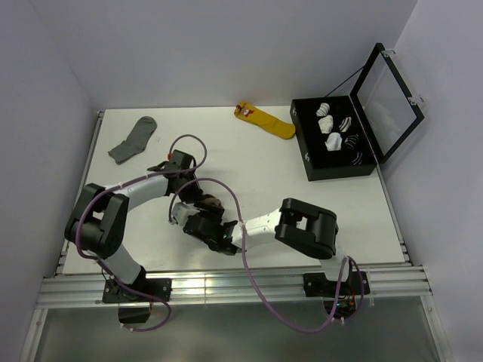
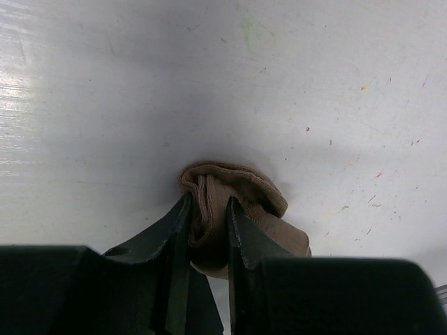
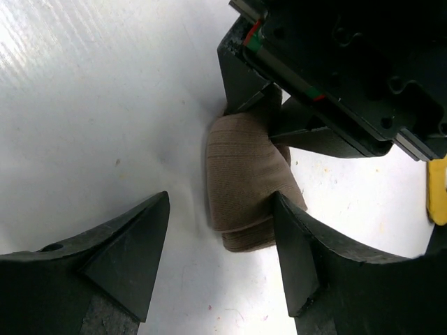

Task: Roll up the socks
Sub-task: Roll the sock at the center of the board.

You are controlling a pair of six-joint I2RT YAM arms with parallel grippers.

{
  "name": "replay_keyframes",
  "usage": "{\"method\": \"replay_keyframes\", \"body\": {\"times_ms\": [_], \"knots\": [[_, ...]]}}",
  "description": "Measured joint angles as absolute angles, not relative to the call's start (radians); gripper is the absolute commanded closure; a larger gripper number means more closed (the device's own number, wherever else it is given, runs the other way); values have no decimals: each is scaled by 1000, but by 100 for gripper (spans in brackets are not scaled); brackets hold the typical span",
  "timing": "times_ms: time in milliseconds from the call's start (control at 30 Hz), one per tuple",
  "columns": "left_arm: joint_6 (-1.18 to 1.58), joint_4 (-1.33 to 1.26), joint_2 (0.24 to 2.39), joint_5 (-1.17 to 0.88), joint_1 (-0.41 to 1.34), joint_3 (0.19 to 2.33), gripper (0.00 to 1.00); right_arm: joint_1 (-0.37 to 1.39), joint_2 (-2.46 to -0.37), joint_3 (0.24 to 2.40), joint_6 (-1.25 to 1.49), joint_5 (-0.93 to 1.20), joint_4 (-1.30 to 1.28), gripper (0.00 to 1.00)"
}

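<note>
The left gripper [image 2: 208,209] has its two black wedge-shaped fingers drawn narrow, pinching a fold of the tan-brown knit sock [image 2: 244,192]; the sock is bunched into a soft, rounded roll of finely ribbed cloth, lying on the white, faintly scuffed tabletop [image 2: 105,91] a little left of its middle and towards the near edge; the part of the roll between and beneath those fingers is hidden. The right gripper [image 3: 222,201] stands wide open, its dull black pointed fingers straddling the roll from the near side; the roll sits close against one finger and well apart from the other, and whether it touches the closer one cannot be told. From overhead the sock shows only as a small brown patch wedged among the two black wrists. Farther out, a flat plain grey sock [image 1: 134,139] lies at the far left; a yellow sock with a red tag [image 1: 268,121] lies at the far middle; a black box [image 1: 302,143] with a raised clear-paned lid at the far right holds small pale rolled bundles, too small to make out.
</note>
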State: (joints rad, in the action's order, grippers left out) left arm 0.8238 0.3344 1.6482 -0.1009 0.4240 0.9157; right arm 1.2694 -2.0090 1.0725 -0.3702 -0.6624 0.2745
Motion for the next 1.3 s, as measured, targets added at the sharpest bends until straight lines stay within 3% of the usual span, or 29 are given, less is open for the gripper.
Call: {"method": "replay_keyframes", "body": {"times_ms": [500,700,800,833,867,933,1133,1267,1300], "knots": [[775,406,1684,-102,424,982,100,1185,-1971,1170,-261,-476,-22,36],[762,413,1687,-109,421,989,100,1149,-1972,1200,-232,-425,-97,46],[753,413,1695,-125,414,999,100,1134,-1974,1224,-232,-406,-139,66],[751,413,1698,-132,410,1002,99,1131,-1977,1234,-233,-402,-154,80],[749,413,1699,-136,406,1003,98,1128,-1979,1246,-232,-397,-170,88],[746,413,1699,-143,397,1003,91,1124,-1981,1259,-224,-377,-191,100],[754,402,1679,-154,378,980,70,1078,-1967,1262,-165,-271,-192,100],[772,382,1634,-131,368,946,41,1009,-1954,1262,-98,-144,-183,100],[778,377,1617,-124,363,933,39,992,-1951,1262,-82,-107,-184,100]]}}
